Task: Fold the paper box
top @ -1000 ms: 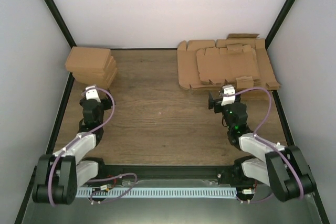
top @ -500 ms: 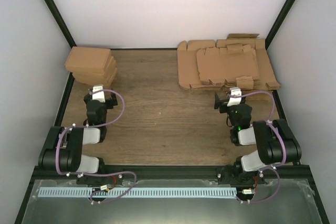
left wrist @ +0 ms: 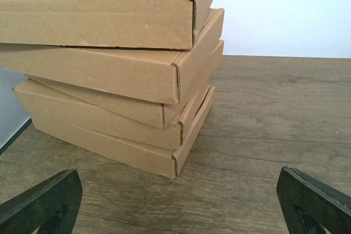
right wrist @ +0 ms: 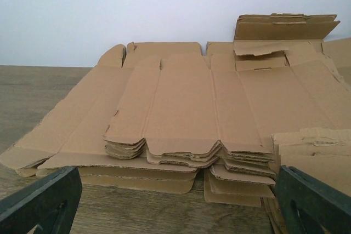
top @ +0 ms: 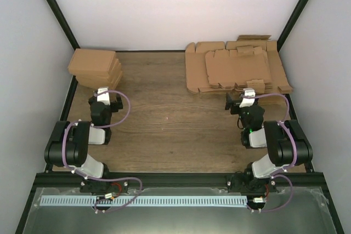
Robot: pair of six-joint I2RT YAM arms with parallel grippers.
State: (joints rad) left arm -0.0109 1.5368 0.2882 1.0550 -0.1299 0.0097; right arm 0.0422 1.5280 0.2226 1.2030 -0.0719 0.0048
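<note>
Showing folded boxes (top: 95,69) stacked far left, flat blanks (top: 237,68) piled far right — both fitting early or late; left gripper (left wrist: 175,201) and right gripper (right wrist: 175,201) spread wide, holding nothing.

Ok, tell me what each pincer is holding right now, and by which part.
Nothing is held. The left pincer is open, facing the stack of folded boxes; the right pincer is open before the flat cardboard blanks.

Flat unfolded box blanks (top: 237,69) stacked far-right.
</note>
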